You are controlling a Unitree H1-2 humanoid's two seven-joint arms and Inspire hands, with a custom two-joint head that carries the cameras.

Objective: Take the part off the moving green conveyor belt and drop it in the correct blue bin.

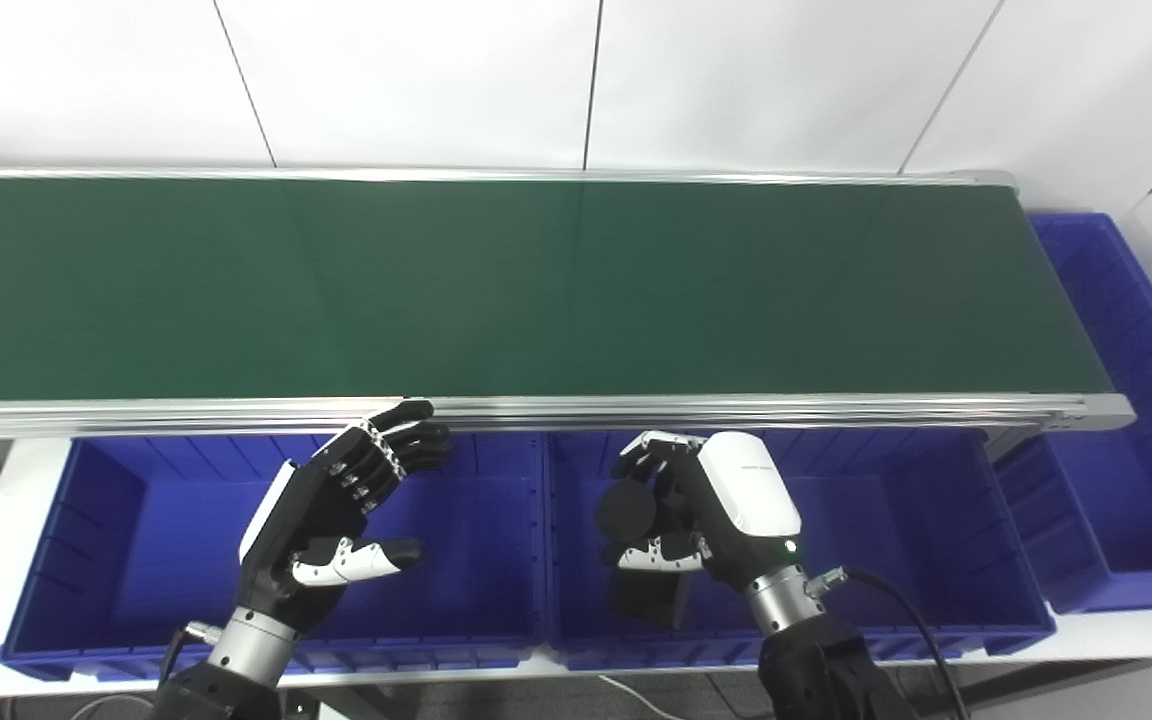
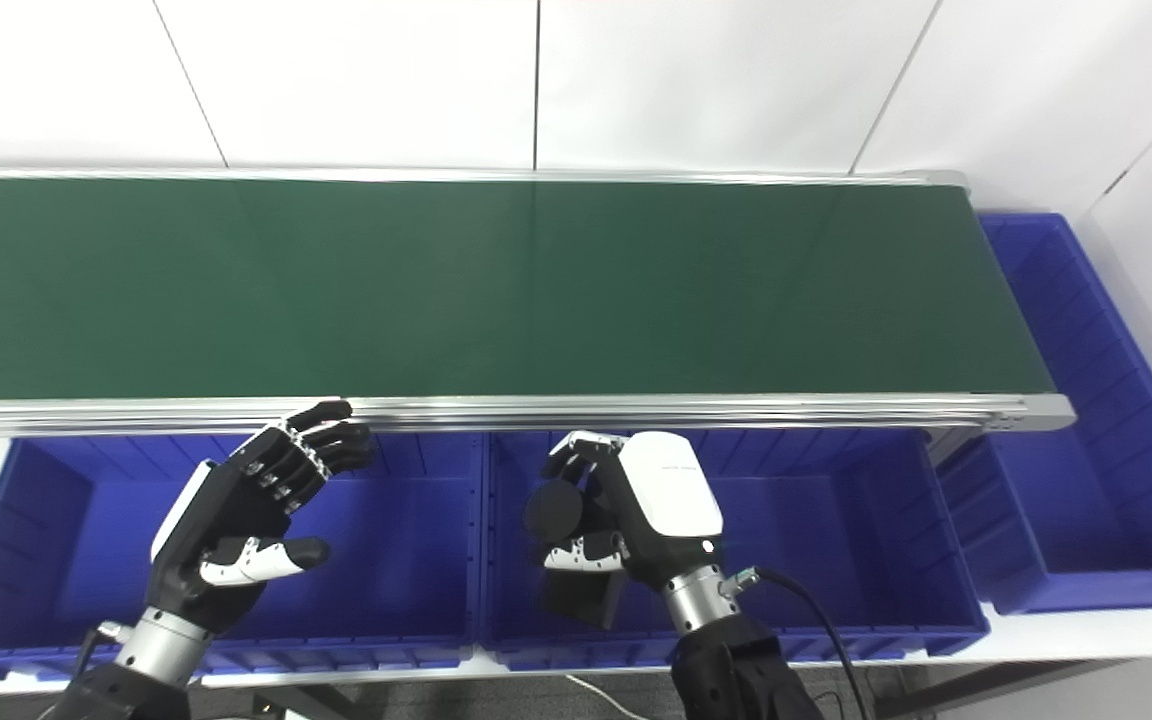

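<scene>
My right hand [image 1: 706,505] hovers over the left part of the middle blue bin [image 1: 896,600], shut on a round black part [image 1: 628,510] held between fingers and thumb. Below the hand, a dark rectangular block [image 1: 648,598] lies on that bin's floor. My left hand [image 1: 336,510] is open above the left blue bin [image 1: 126,560], fingers spread, fingertips reaching up to the belt's front rail. The green conveyor belt [image 1: 496,285] carries nothing that I can see.
A third blue bin [image 1: 1126,400] stands at the belt's right end. The aluminium front rail [image 1: 736,408] of the conveyor overhangs the back of the two front bins. A white wall rises behind the belt.
</scene>
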